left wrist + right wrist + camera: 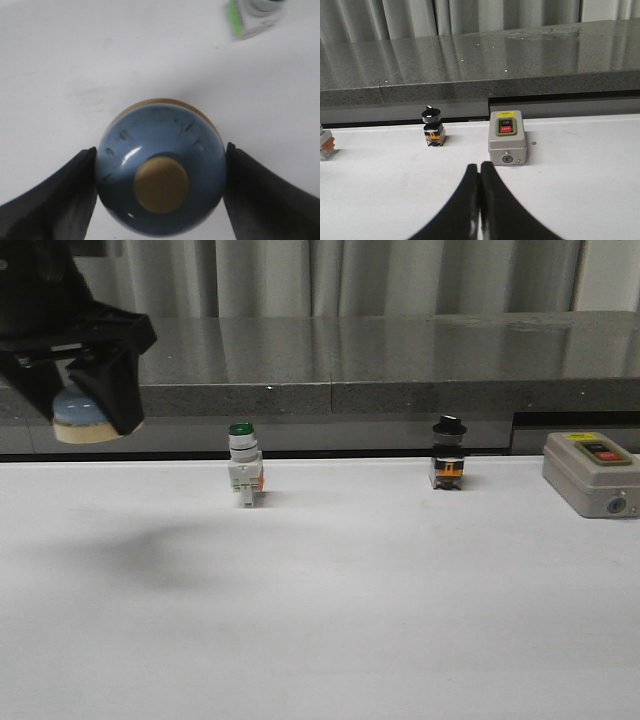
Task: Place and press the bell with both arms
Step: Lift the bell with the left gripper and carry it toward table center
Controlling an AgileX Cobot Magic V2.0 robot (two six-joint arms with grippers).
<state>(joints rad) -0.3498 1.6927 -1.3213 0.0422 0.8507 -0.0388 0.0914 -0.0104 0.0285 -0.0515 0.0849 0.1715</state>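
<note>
Front view, upper left of frame: left gripper (pixel 85 405) hangs well above the white table (pixel 330 620), w/ the bell (pixel 78 418) pinched between its black fingers; only the pale-blue dome's lower part and cream base show under the claw, clear of the tabletop. A soft shadow lies on the table below and a bit right of it. In the left wrist view the bell (pixel 161 167) fills the lower centre: blue dome, cream button on top, cream base rim peeking behind, w/ a finger (pixel 55 200) touching the dome on one side and the other finger on the opposite side, so the left gripper (pixel 161 192) is clamped on the dome. Moving right in the front view, centre-left near the table's back edge: green-capped switch (pixel 244 465), upright. Centre-right, same row, well apart from it: black-capped switch (pixel 448 455), also upright. Far right edge: grey control box (pixel 592 473) w/ a red button and yellow label on top. Behind all of it runs a dark stone counter (pixel 400 355), curtains above. Right gripper isn't in the front view; in the right wrist view, bottom centre, right gripper (pixel 479 172) has its fingers pressed together, holding nothing, above bare table, near the control box (pixel 506 137), black-capped switch (pixel 432 126) to its left.
</note>
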